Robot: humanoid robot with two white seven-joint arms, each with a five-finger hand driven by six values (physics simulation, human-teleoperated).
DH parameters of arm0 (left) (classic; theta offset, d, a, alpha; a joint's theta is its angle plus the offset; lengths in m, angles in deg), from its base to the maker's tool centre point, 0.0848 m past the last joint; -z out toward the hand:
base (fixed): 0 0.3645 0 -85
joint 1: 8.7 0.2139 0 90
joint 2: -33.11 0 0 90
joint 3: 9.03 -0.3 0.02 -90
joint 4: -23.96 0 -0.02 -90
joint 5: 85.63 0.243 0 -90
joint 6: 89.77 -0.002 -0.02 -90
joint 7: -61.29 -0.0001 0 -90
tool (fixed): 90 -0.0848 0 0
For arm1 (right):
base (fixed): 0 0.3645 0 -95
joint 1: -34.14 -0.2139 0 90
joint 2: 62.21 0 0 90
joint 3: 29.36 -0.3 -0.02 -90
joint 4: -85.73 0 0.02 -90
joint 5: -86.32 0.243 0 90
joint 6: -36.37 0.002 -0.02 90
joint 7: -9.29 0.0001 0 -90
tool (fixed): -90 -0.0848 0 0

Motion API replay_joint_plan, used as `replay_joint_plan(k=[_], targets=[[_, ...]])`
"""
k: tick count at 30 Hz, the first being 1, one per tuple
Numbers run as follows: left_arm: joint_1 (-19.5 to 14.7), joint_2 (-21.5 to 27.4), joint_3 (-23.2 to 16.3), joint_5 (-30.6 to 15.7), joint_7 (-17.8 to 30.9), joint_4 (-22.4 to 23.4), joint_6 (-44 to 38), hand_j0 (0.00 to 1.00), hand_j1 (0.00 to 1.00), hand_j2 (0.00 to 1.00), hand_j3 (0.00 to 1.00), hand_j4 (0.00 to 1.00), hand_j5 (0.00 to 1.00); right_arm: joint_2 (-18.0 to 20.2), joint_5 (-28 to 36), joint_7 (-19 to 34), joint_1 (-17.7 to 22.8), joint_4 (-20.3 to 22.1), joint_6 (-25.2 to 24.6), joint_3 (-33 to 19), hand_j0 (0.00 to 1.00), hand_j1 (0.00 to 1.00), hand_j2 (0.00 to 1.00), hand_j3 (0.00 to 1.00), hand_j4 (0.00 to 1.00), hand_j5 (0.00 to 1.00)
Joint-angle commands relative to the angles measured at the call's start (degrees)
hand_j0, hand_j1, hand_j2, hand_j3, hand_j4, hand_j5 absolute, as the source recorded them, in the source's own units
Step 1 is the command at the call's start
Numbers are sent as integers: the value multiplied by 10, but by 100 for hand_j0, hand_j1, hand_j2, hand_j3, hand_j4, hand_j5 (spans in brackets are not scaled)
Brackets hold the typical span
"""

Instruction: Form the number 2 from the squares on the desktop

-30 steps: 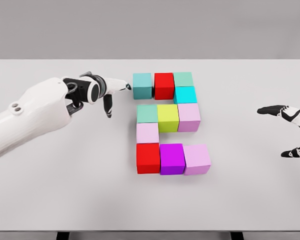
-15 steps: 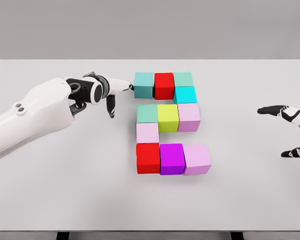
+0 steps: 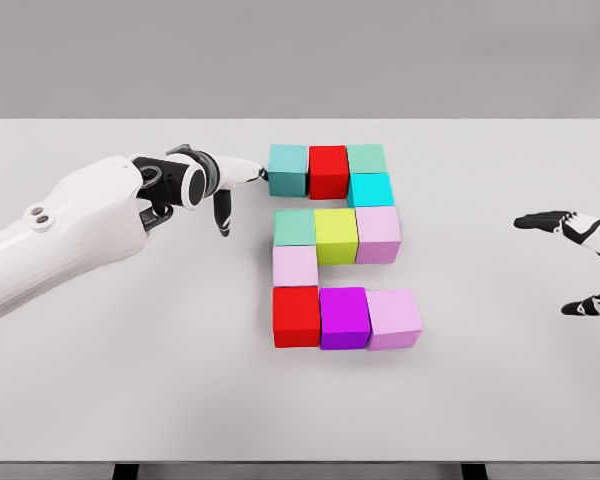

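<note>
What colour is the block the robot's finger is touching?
Teal, a blue-green. It is the top-left block at the left hand's fingertip, in the head view.

- Table (image 3: 100, 400): plain pale grey, unpatterned.
- Top row: teal cube (image 3: 288, 169), red cube (image 3: 328, 171), sea-green cube (image 3: 366, 158).
- Below the sea-green one: cyan cube (image 3: 371, 189).
- Middle row: green cube (image 3: 294, 227), yellow-green cube (image 3: 336, 235), pale pink cube (image 3: 378, 233).
- Left link: light pink cube (image 3: 295, 266).
- Bottom row: second red cube (image 3: 296, 316), magenta cube (image 3: 344, 317), lilac cube (image 3: 394, 318).
- Left hand (image 3: 195, 185): white with black joints.
- Right hand (image 3: 580, 262): white, black fingers.
</note>
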Motion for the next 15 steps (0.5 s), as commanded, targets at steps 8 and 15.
replay_joint_plan(k=[8, 15], targets=[[0, 0, 0, 2, 0, -3, 1, 100, 100, 100, 100, 100, 100, 1, 4, 0, 0, 1, -2, 0, 100, 100, 100, 100, 100, 100], [0, 0, 0, 2, 0, -4, 1, 100, 100, 100, 100, 100, 100, 2, 4, 0, 0, 0, -2, 0, 100, 100, 100, 100, 100, 100]])
